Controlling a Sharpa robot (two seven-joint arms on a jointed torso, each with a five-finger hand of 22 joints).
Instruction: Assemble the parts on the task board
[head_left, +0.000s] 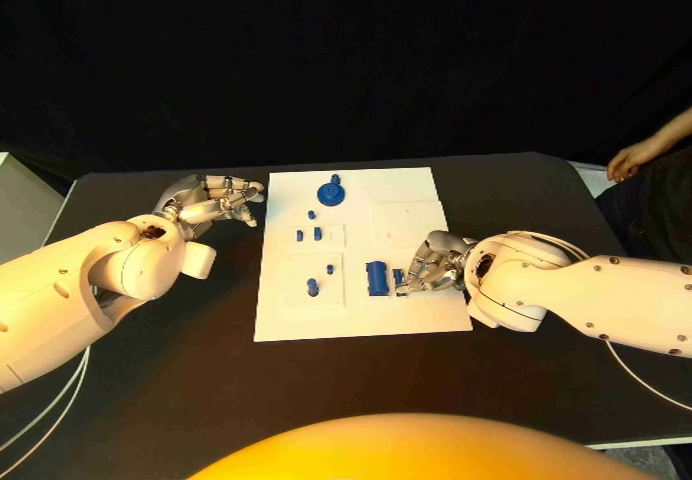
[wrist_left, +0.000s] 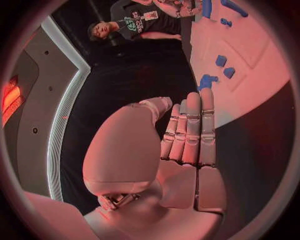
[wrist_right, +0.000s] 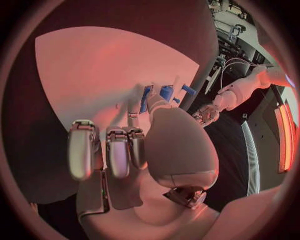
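Black table (head_left: 173, 380): left hand (head_left: 214, 200) holds nothing; right hand (head_left: 433, 262) seemingly pinches blue part (wrist_right: 149, 97).

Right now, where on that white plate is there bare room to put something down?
The task board is bare along its far right, beyond the round blue part, and along its near edge. The middle-left is crowded with small blue parts; the right hand works by the large blue cylinder.

Left hand (head_left: 216, 200) open, right hand (head_left: 430, 262) pinching.
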